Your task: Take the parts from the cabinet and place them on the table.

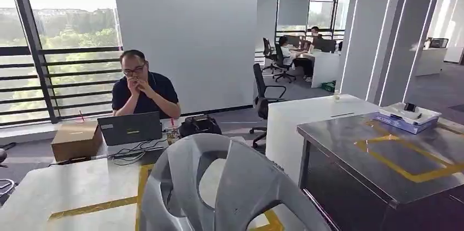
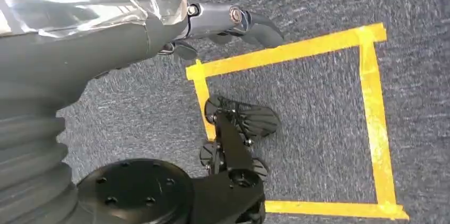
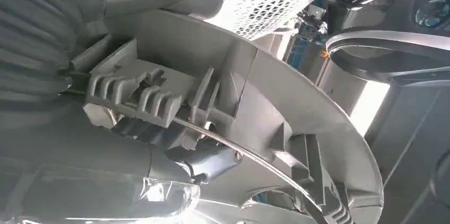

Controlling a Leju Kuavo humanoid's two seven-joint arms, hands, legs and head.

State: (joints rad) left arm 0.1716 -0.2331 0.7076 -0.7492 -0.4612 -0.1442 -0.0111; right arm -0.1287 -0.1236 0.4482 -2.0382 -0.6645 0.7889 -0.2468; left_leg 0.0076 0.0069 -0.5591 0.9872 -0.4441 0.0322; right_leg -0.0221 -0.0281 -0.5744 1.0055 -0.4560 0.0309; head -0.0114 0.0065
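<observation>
No text, label, brand or number can be read. The blue box [image 1: 404,123] on the steel table [image 1: 350,138] carries print too small to make out.

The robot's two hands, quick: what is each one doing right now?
Left hand: holds nothing, hanging over the grey carpet; fingers only slightly bent.
Right hand: gripping the large grey plastic wheel cover.
</observation>
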